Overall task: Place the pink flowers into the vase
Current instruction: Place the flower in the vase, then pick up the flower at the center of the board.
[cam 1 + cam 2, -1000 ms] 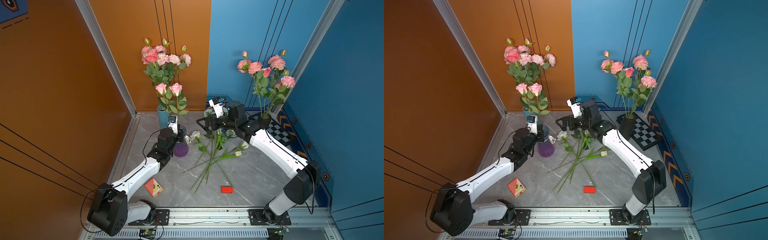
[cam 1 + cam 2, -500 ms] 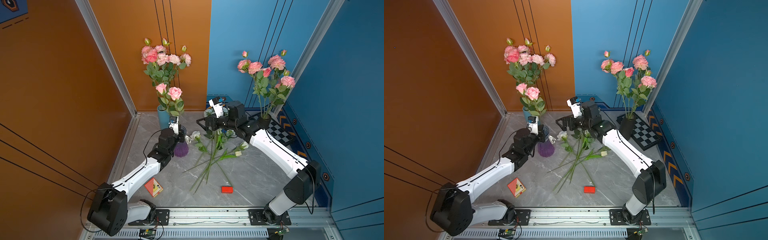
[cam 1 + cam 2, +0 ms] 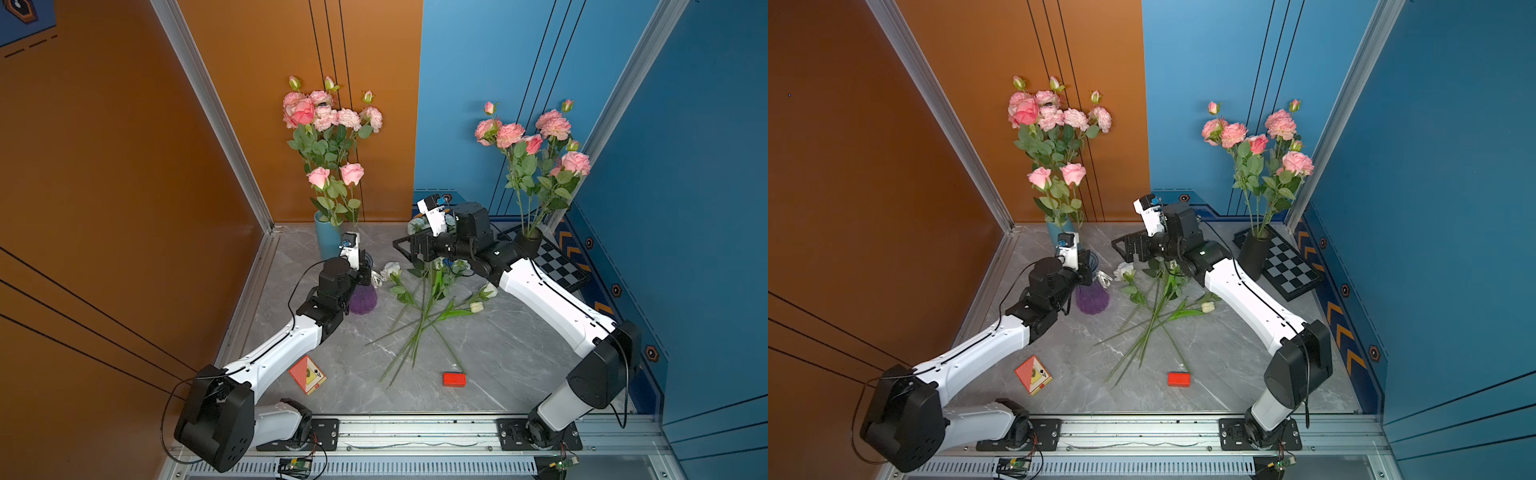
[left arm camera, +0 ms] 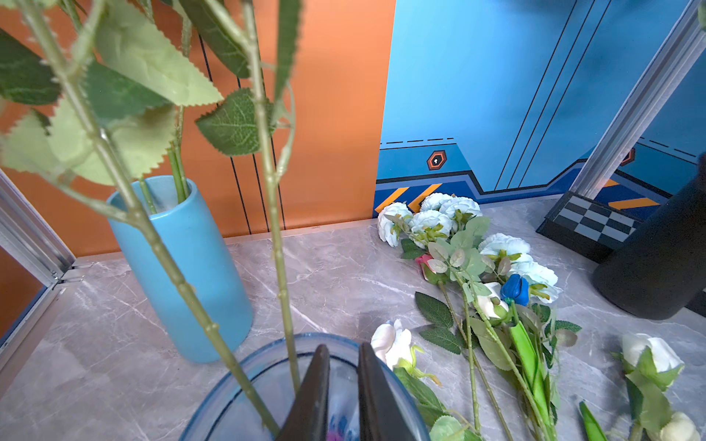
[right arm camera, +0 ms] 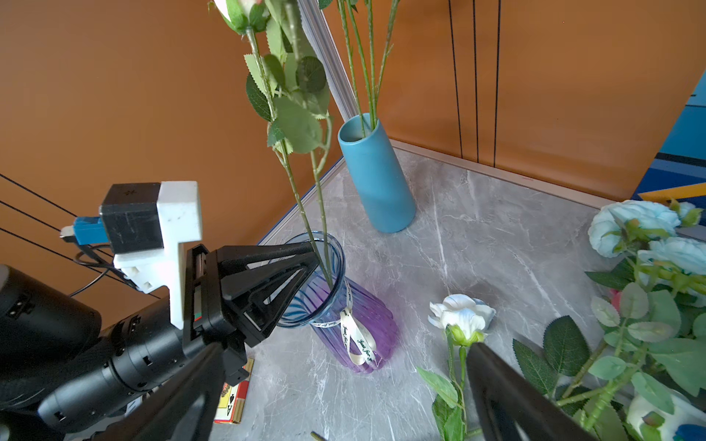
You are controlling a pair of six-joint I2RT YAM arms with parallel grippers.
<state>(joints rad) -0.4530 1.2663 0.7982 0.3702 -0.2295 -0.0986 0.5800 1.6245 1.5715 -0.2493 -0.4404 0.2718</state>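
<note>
Two pink flowers [image 3: 335, 176] are standing with stems in the purple vase [image 5: 355, 324], directly at the left gripper [image 4: 344, 385], whose jaws are sitting slightly apart, gripping nothing. The right gripper [image 5: 344, 401] is hanging wide apart beside it.

You have the glass vase [image 3: 363, 299] on the table [image 3: 498, 353] near the left wall, with a two-headed spray [image 3: 336, 176] standing in it. Just behind it stands a taller vase [image 3: 326, 239] with a bunch [image 3: 328, 114] in the back corner. To the right of the glass vase, loose stems [image 3: 419, 316] lie crossed mid-table. Far right, a third vase [image 3: 528, 246] stands beside a checkerboard [image 3: 561, 268]. Up front lie a card box [image 3: 307, 375] and a small block [image 3: 454, 379].
</note>
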